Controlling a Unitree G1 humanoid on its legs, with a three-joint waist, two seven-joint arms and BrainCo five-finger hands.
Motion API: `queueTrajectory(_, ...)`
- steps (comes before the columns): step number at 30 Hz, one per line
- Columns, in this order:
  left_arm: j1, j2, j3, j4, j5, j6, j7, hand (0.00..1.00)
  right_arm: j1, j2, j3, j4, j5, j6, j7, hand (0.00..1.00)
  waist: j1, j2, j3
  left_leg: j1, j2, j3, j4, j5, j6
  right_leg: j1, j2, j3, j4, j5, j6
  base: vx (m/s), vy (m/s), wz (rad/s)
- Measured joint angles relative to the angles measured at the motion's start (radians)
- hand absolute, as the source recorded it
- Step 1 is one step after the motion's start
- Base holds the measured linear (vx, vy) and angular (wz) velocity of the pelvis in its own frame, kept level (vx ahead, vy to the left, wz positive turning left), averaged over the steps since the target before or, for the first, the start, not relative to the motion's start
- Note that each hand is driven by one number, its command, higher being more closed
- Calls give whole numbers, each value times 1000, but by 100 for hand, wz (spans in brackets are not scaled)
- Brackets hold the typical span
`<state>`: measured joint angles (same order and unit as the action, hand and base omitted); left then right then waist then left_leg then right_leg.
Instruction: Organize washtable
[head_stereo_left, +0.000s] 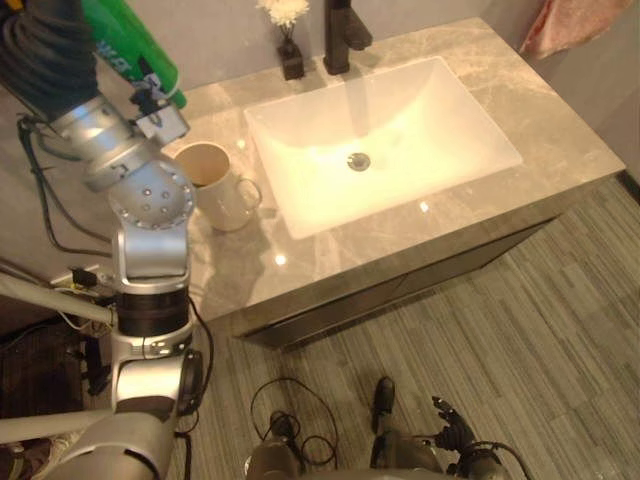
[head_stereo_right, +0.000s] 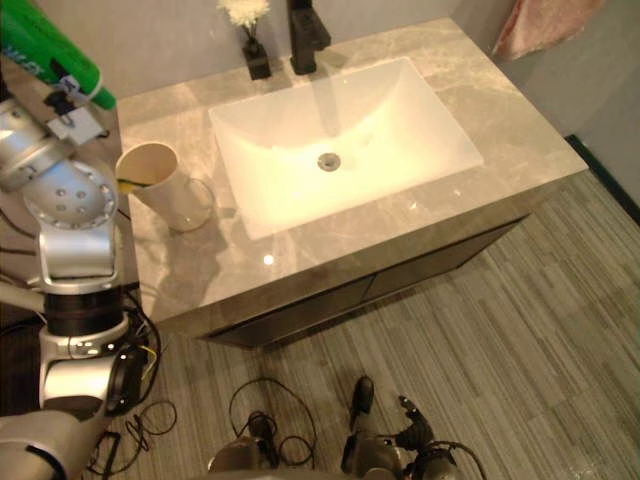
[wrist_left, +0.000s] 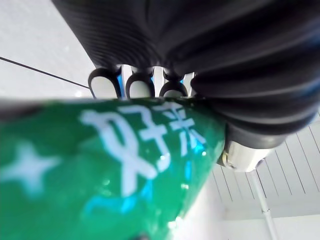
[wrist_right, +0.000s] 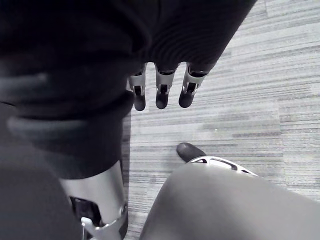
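Bottle (wrist_left: 100, 170), green, clasped by curled fingers of our left hand (wrist_left: 140, 86), cream mug (head_stereo_left: 215, 185) below that hand, our right hand (wrist_right: 161, 95) slack, empty.

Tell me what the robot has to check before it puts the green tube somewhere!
1. Grip on the green tube: ok, the left hand has its fingers curled round it.
2. The cup stands upright on the counter: ok.
3. Tube lined up over the cup: cannot tell, it is held high beside it.
4. Room inside the cup: cannot tell.
5. The right hand is out of the way: ok, it hangs open down low.
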<state>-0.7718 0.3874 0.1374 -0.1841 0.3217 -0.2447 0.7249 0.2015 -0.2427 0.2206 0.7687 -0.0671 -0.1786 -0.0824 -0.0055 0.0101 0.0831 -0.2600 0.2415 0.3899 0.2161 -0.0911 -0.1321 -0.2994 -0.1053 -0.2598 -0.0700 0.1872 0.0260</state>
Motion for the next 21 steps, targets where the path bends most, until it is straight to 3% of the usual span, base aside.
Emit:
queueTrajectory(6, 0, -1, -11, 39, 0, -4, -2, 100, -2, 2, 9, -3, -5, -2, 0, 0, 23, -18, 25, -12, 2, -35, 11, -1, 1, 18, -1, -30, -2, 0, 0, -17, 7, 16)
queueTrajectory(12, 0, 0, -12, 39, -1, -6, -4, 100, -19, 21, 21, -20, -2, -12, 10, 0, 24, -38, 43, -27, 2, -51, 12, 1, 2, 16, -1, -40, -2, 0, 0, -15, 2, 7)
queueTrajectory(21, -1, 0, -26, 103, 0, -10, -28, 100, -49, 125, 74, -42, 8, -36, 29, 0, 25, -38, 73, -59, 0, -63, 35, 4, 4, -2, -2, -43, -4, 2, 2, 38, 24, 2)
